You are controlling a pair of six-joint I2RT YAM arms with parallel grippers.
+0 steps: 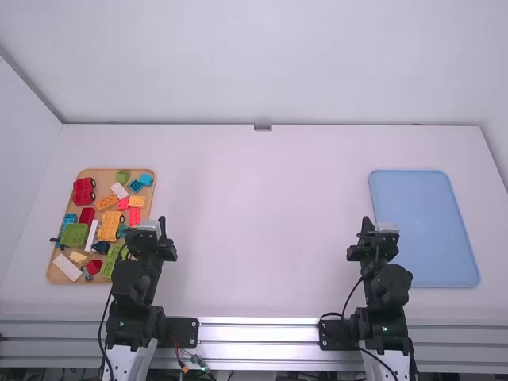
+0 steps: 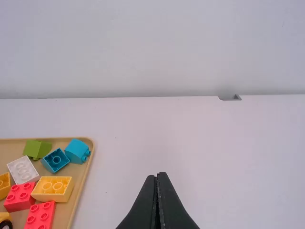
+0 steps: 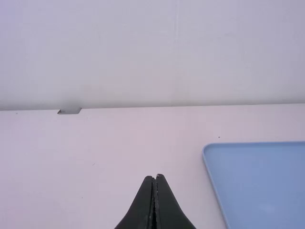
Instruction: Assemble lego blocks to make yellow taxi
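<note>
With left gripper (image 2: 157, 174) and right gripper (image 3: 155, 175) closed, empty, we should be opening the left jaws, then squarely straddling the yellow wheeled block (image 1: 109, 226) to their left.

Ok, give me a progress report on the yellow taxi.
Done: nothing visibly; the yellow wheeled piece sits among other blocks on the wooden tray. In hand: nothing; the left end effector and right end effector are both shut, empty. Left: apparently everything, from picking out pieces to joining them.
</note>
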